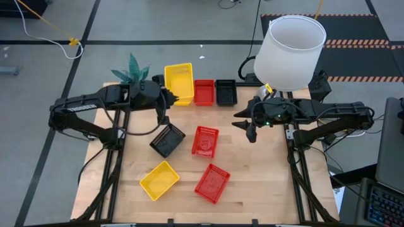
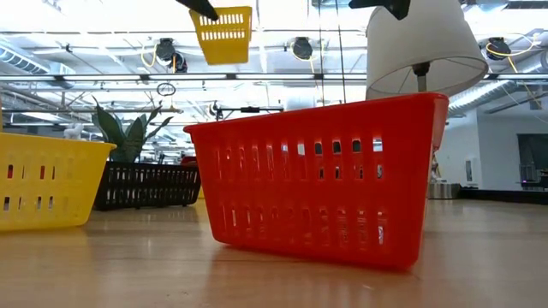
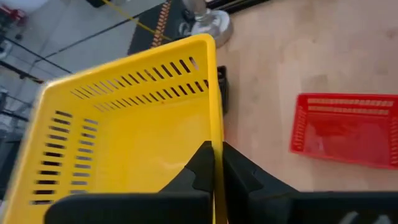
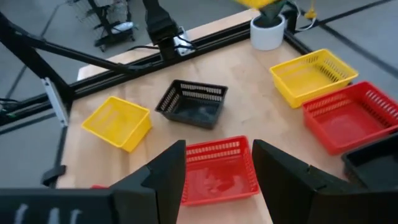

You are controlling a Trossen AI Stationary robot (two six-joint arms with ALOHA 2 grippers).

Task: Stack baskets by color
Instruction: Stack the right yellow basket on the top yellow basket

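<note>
Left jaws [image 3: 216, 163]: I have them pinched on the wall of a yellow basket [image 3: 130, 130], one jaw inside it, one outside.
Held basket: I see it lifted clear of the table [image 1: 265, 189], high in the low view [image 2: 224, 34], above the far row.
Right jaws [image 4: 217, 171]: part open, holding nothing, hovering over the right-middle of the table, above a red basket [image 4: 214, 171].
Far row: yellow row basket [image 4: 314, 76] at the left, then red row basket [image 1: 204, 92], then black row basket [image 1: 226, 92], side by side at the far edge.
Middle: black basket [image 1: 167, 140] sits tilted left of centre; the red basket under my right wrist camera lies just right of it [image 1: 205, 140].
Near side: yellow near basket [image 1: 159, 180] at the left, red near basket [image 1: 212, 183] to its right, apart from each other.
Off to the side: lampshade [image 1: 289, 53] at the far right corner; plant [image 1: 131, 69] at the far left, in a white pot [image 4: 268, 32].
</note>
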